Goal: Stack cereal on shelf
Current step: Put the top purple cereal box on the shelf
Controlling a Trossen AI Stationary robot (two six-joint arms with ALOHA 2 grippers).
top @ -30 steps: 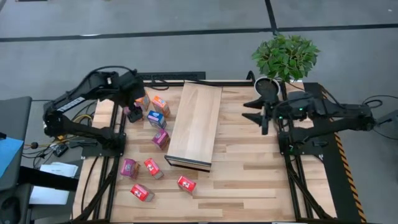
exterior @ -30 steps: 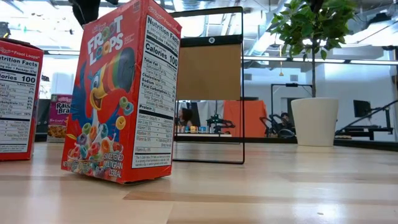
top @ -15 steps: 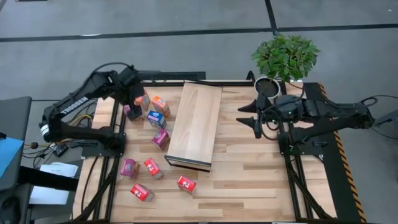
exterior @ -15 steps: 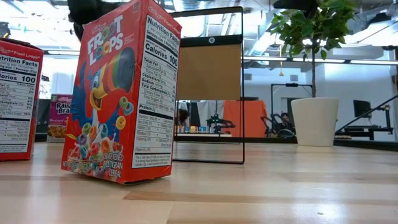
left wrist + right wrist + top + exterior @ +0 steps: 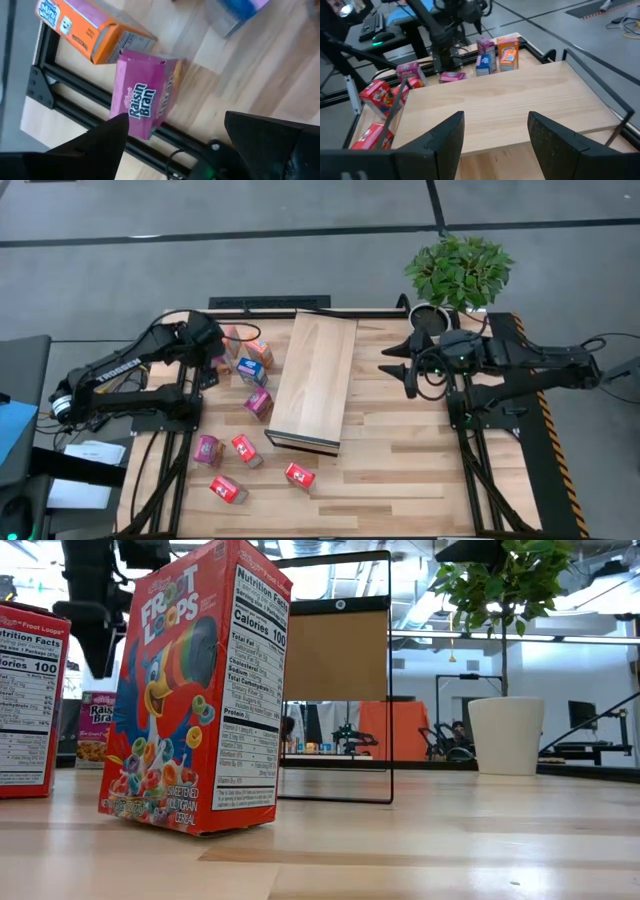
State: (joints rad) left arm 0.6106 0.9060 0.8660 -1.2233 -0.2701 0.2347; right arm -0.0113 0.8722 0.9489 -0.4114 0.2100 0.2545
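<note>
My left gripper (image 5: 207,360) is open at the table's far left. It hangs over a magenta Raisin Bran box (image 5: 147,100) that stands upright by the table's left rail. An orange box (image 5: 90,30) and a blue box (image 5: 235,12) are beside it. The gripper also shows as a dark shape in the low view (image 5: 95,610). The shelf (image 5: 315,380) lies mid-table with its top bare. My right gripper (image 5: 405,370) is open and empty, right of the shelf (image 5: 510,105) and pointing at it. Other red and magenta boxes (image 5: 246,450) sit on the table left of the shelf.
A potted plant (image 5: 458,275) stands at the table's far right corner. A red Froot Loops box (image 5: 195,690) stands upright close to the low camera, with another red box (image 5: 25,700) left of it. Bare tabletop (image 5: 400,470) lies right of the shelf.
My left gripper has come down and moved a little toward the table's left edge, over the magenta box; it now shows in the low view. My right gripper has moved a little toward the shelf.
</note>
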